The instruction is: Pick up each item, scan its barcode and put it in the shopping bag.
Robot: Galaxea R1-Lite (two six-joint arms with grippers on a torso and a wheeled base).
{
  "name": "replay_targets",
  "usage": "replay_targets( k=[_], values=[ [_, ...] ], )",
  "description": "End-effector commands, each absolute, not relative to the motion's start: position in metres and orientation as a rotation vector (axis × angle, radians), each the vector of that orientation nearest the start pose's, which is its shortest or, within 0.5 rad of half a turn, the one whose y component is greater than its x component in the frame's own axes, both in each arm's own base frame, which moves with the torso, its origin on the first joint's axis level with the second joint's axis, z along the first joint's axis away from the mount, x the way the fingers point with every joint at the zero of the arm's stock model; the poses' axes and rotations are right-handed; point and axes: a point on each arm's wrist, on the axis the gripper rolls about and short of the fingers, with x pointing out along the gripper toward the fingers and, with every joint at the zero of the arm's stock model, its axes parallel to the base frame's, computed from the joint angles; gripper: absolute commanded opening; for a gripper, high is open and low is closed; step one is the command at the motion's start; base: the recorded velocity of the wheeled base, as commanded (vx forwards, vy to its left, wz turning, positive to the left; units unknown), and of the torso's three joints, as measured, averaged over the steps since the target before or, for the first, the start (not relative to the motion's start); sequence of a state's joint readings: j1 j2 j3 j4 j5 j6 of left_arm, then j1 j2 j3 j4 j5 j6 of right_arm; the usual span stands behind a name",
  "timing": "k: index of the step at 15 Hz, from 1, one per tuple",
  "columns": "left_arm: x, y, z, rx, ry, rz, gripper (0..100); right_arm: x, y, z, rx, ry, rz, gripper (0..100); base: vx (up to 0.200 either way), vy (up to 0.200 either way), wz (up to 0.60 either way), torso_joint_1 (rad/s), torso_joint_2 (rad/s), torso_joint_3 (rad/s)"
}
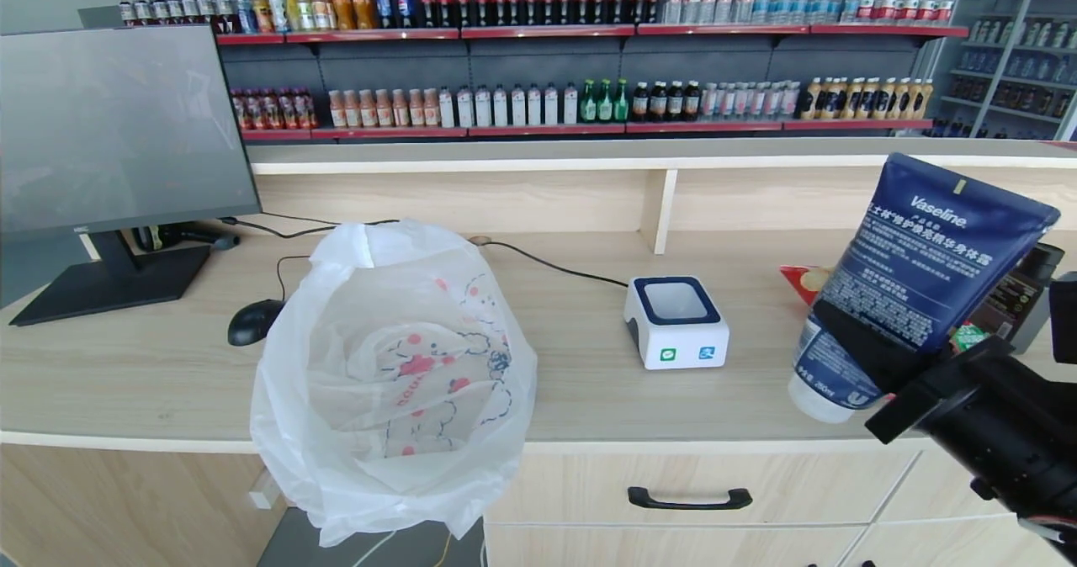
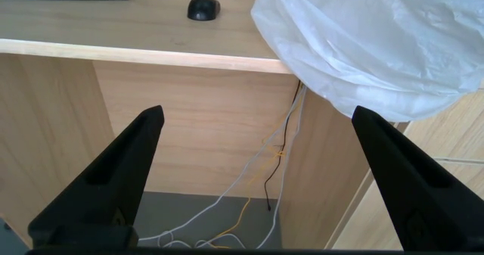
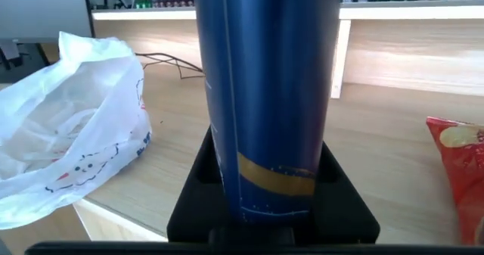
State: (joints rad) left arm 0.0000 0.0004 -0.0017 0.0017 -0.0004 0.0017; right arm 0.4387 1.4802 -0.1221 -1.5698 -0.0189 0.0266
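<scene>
- The right gripper (image 1: pixel 883 352) is at the lower right of the head view, clamped on a blue tube (image 1: pixel 921 268) near its white cap end.
- The tube is held off the counter (image 1: pixel 589 399), tilted, cap down toward the lower left and flat crimped end up at the upper right.
- In the right wrist view the tube (image 3: pixel 265 96) stands between the fingers of the gripper (image 3: pixel 265 209), which press on both its sides.
- The left gripper (image 2: pixel 257 179) is spread wide with nothing between its fingers, and faces the counter's front below the bag (image 2: pixel 378 43) and mouse (image 2: pixel 203 9).
- The white bag (image 1: pixel 395 373) is left of centre in the head view, mouth open, hanging over the counter's front edge.
- The scanner (image 1: pixel 676 321) sits at centre, between bag and tube, apart from both.
- A red packet (image 1: pixel 799 281) and a dark item (image 1: pixel 1022 294) lie behind the tube at the right.
- A monitor (image 1: pixel 118 129) stands at the upper left, with the mouse (image 1: pixel 252 321) just left of the bag.
</scene>
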Motion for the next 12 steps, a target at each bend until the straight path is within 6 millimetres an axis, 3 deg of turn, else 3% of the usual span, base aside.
replay_targets(
  k=[1, 3, 6, 12],
  values=[
    [-0.023, 0.0, 0.076, 0.002, 0.0, -0.002, 100, 0.155, 0.084, 0.172, 0.129, -0.226, 0.512, 0, 0.0, 0.0, 0.0, 0.0, 0.0, 0.0],
    [-0.023, 0.0, 0.076, 0.002, 0.0, -0.002, 100, 0.139, 0.095, 0.179, 0.274, -0.219, 0.675, 0, 0.0, 0.0, 0.0, 0.0, 0.0, 0.0],
    [-0.023, 0.0, 0.076, 0.002, 0.0, -0.002, 100, 0.133, 0.098, 0.186, 0.406, -0.2, 0.751, 0, 0.0, 0.0, 0.0, 0.0, 0.0, 0.0],
    [-0.023, 0.0, 0.076, 0.002, 0.0, -0.002, 100, 0.116, 0.102, 0.18, 0.653, -0.049, 0.887, 0, 0.0, 0.0, 0.0, 0.0, 0.0, 0.0]
  ],
)
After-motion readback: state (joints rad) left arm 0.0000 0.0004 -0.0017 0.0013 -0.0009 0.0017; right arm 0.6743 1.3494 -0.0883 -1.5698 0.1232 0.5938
